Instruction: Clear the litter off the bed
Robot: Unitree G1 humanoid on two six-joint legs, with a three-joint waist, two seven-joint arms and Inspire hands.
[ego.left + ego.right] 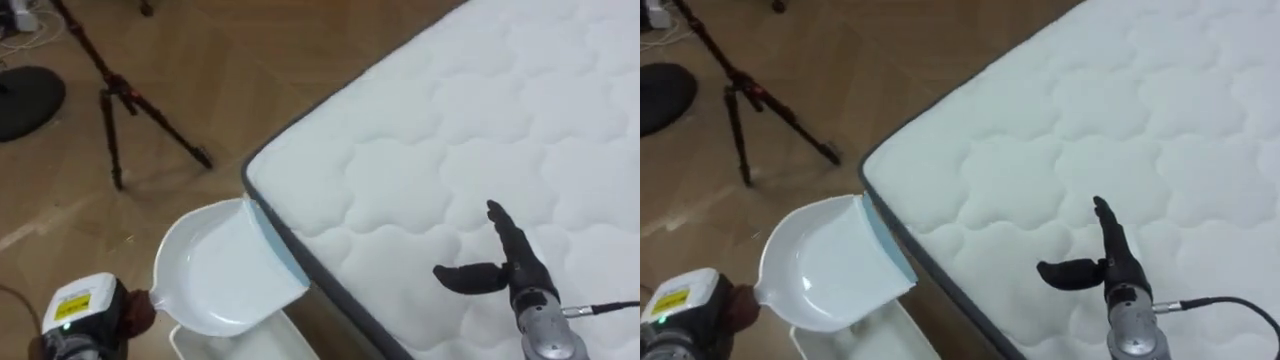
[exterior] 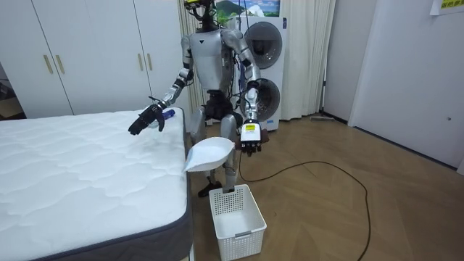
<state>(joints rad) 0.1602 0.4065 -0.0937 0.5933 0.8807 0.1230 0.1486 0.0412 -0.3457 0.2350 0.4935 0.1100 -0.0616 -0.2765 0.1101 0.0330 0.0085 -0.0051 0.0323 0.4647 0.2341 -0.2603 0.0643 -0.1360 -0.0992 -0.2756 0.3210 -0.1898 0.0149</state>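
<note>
The bed (image 1: pixel 450 120) carries a bare white quilted mattress. Its near corner lies directly in front of the robot.

The right hand (image 1: pixel 510 260) is above the mattress top, inward of that corner. Its fingers are straight and its thumb is spread to the side. It holds nothing.

The dustpan (image 1: pixel 215 270) is white. It is positioned off the bed, with its wide lip against the side edge of the mattress just beside the corner. The left hand (image 1: pixel 138 312) is clamped on the dustpan handle and holds the pan clear of the floor (image 1: pixel 200 60).

The two hands are well apart, with the bed edge between them.

A white perforated basket (image 2: pixel 235 217) stands on the floor directly below the dustpan.

A tripod (image 1: pixel 120 100) stands on the floor beyond the corner.
</note>
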